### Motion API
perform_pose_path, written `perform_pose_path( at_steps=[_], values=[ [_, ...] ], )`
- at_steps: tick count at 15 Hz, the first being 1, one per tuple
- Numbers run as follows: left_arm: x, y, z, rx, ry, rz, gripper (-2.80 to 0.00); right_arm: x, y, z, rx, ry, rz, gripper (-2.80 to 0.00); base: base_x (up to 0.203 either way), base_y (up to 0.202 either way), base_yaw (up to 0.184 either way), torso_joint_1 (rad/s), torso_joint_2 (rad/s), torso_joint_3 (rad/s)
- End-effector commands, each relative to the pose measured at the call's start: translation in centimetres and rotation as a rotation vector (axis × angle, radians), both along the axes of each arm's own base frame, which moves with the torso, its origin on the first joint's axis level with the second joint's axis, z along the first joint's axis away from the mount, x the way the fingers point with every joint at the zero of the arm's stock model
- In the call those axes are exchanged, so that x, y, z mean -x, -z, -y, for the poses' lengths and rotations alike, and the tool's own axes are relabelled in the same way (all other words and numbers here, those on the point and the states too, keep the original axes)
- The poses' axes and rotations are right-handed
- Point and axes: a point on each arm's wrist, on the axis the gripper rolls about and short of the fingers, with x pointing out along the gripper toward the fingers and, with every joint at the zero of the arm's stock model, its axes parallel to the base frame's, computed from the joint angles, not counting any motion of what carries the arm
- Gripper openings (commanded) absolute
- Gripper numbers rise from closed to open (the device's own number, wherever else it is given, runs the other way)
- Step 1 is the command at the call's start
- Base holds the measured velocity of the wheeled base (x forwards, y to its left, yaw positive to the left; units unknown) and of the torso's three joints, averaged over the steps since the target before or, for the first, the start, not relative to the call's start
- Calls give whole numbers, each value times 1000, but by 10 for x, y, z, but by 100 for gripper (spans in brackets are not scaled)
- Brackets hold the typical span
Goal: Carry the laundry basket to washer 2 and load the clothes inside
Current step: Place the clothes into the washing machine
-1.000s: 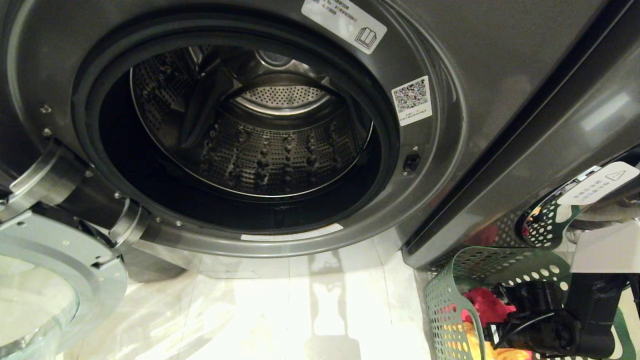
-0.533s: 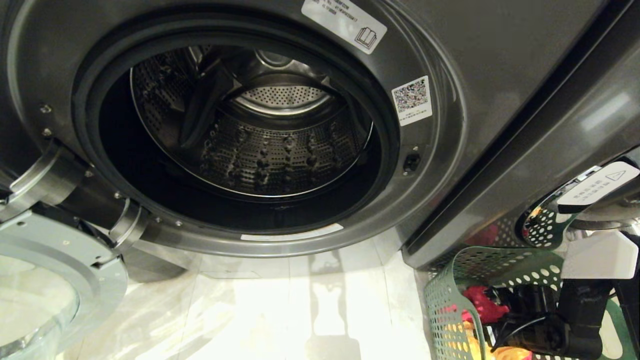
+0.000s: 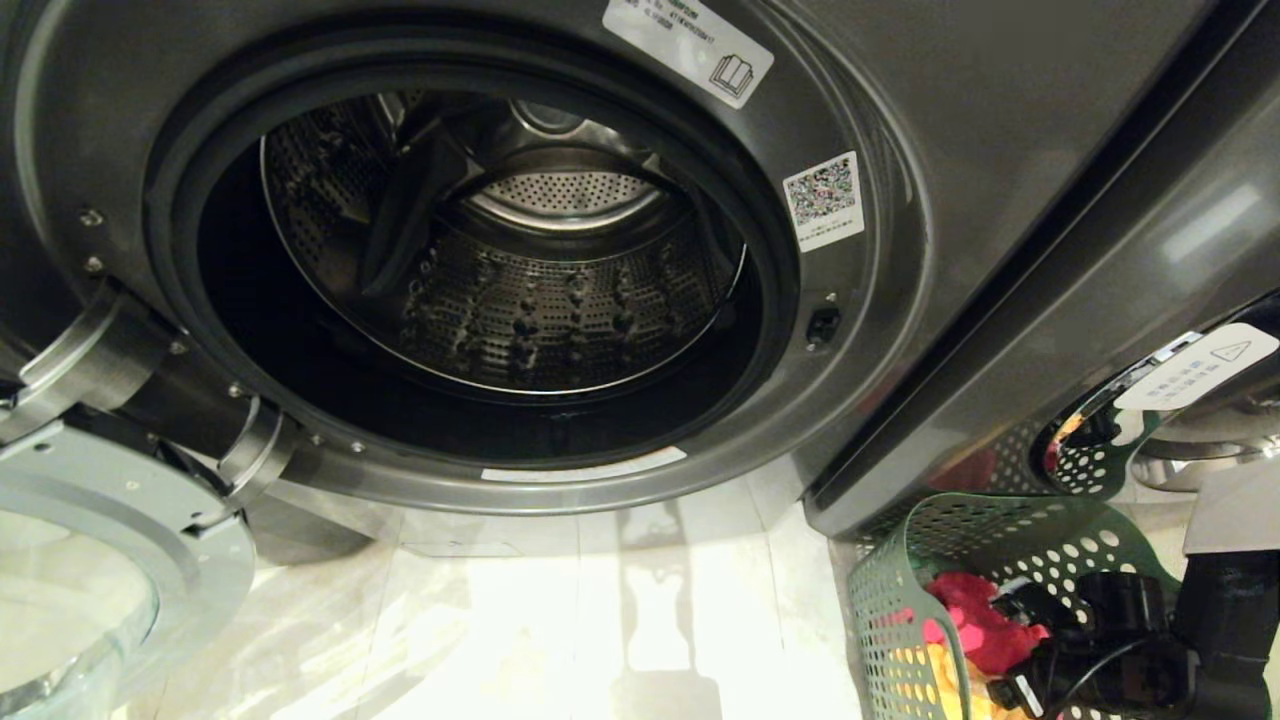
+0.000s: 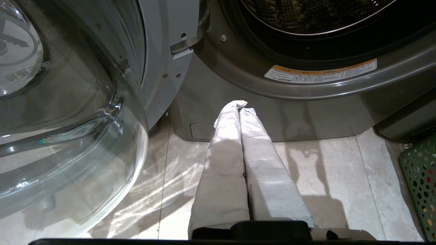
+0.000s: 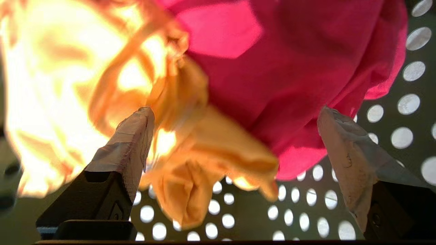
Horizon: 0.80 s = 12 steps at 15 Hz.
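I am working the right claw [image 5: 235, 115] down inside the laundry basket [image 3: 900, 610], and its taped fingers [image 5: 133, 136] are standing wide apart with nothing pinched between them. The clothes [image 5: 238, 102] are lying directly ahead of the fingertips: the yellow garment [image 5: 204, 153] is hanging into the gap between the fingers, and the pink-red garment [image 5: 289, 68] is bunching just past it toward the other finger. The perforated basket wall is showing behind both. I am judging that the coming move turns on this: the fabric is already lying in line with the open claw, so a short push forward and a squeeze should catch it. The crumpled pile is showing no clear long axis.

The right arm is plainly the nearer one. My left claw [image 4: 240, 105] is parked low over the tiled floor [image 4: 340, 177], fingers pressed together and empty, pointing at the washer's base.

In the head view the basket is sitting on the floor at the lower right, just beside the machine. Farther off, washer 2 [image 3: 950, 120] is standing with its glass door [image 3: 100, 560] swung open to my left and its drum [image 3: 520, 290] empty. I am reading a QR sticker [image 3: 823, 198] and a label with a book symbol [image 3: 690, 45] on the door ring, plus an orange-topped warning strip [image 4: 320, 71] below the opening; their small print is illegible, and no "2" label is in view.
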Motion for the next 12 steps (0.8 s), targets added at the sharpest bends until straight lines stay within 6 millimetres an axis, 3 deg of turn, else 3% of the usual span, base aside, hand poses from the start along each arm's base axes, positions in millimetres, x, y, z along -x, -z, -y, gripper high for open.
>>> perform_pose_path(
  at_steps=[1, 4, 12],
  values=[
    [-3, 11, 0, 1, -1, -39, -280, 5, -6, -2, 22, -37, 3, 0, 0, 0, 0, 0, 0, 0],
    [-3, 11, 0, 1, -1, -39, -280, 6, 9, -3, 49, -90, -29, 0, 0, 0, 0, 0, 0, 0],
    [-3, 11, 0, 1, -1, -39, -280, -31, 57, 10, 172, -159, 49, 0, 0, 0, 0, 0, 0, 0]
  ],
)
